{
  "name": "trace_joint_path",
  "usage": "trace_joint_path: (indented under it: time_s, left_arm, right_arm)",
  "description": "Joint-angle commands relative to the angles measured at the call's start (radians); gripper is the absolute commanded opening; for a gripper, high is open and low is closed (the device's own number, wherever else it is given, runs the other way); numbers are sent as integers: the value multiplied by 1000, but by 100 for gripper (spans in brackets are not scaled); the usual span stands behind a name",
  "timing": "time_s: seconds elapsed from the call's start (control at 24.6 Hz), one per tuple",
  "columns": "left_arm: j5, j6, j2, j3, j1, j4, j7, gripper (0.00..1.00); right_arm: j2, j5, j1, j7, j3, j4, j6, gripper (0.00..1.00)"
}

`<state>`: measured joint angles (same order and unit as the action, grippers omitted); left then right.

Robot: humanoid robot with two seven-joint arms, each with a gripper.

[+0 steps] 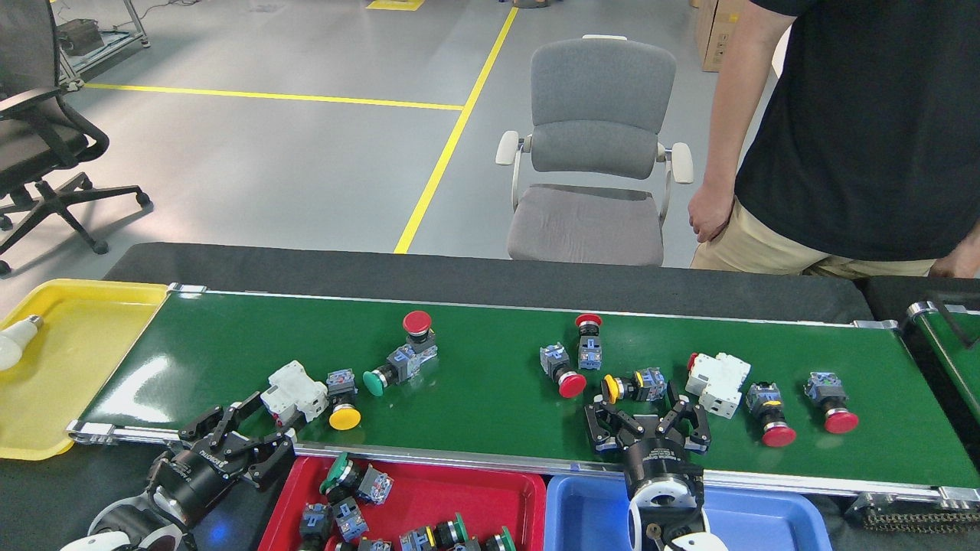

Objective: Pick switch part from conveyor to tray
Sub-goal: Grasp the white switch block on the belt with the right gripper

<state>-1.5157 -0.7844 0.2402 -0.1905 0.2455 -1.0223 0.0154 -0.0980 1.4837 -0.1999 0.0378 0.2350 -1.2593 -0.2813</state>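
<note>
The green conveyor (490,398) carries several switch parts. A yellow-capped switch part (629,385) lies just beyond my right gripper (647,419), which hovers open over the belt's near edge with nothing between its fingers. Two red-capped switch parts (561,373) (588,337) lie to its far left, and a white breaker (717,383) to its right. My left gripper (243,435) stands open at the belt's near left edge, close to another white breaker (293,392) and a yellow-capped switch part (342,403). The red tray (528,490) below the belt holds several switch parts.
A blue tray (582,513) sits under my right arm. A yellow tray (46,398) with a light bulb (15,340) is at the belt's left end. Behind the belt stand a grey chair (593,153) and a person in a black shirt (865,130). A second green belt (949,344) shows at the right edge.
</note>
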Motion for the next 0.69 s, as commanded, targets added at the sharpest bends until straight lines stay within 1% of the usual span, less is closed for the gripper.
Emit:
trace_joint_path:
  time_s: [0.0,0.04,0.12,0.24,0.33,0.37,0.41,0.49,0.53,0.57,0.61,0.65]
  left_arm:
    - [2,-1,-2,0,14,-2,5,28]
    - [2,-1,-2,0,14,-2,5,25]
    - [5,-1,-9,0,14,-4,5,20]
    - [9,-1,-15,-1,14,-15,5,17]
    - [12,-1,-16,-3,14,-44,6,15]
    - [23,-1,-18,-3,9,-78,6,15]
    - [38,-1,-19,-1,3,-116,6,14]
    - [54,-1,-30,0,-31,-200,3,13]
    - [54,-1,-33,0,-43,-226,1,13]
    - [54,-1,-39,2,-51,-245,0,13]
    - [54,-1,-50,0,-52,-251,0,14]
    - [54,-1,-50,0,-52,-252,0,14]
  right_arm:
    - [6,12,-15,13,1,-6,10,11]
    - [6,15,-15,14,1,-6,10,9]
    - [6,15,-15,14,1,-9,10,6]
    - [6,15,-12,10,1,-35,11,6]
    - [7,13,-1,8,20,-104,25,7]
    - [11,13,20,7,58,-161,56,8]
    - [18,13,48,4,92,-216,99,10]
    - [50,12,115,-3,136,-342,215,11]
    - [60,12,142,-3,142,-379,261,11]
    - [61,12,177,-3,161,-416,332,14]
    - [64,12,195,-3,184,-431,383,28]
    - [64,12,206,-4,210,-434,426,63]
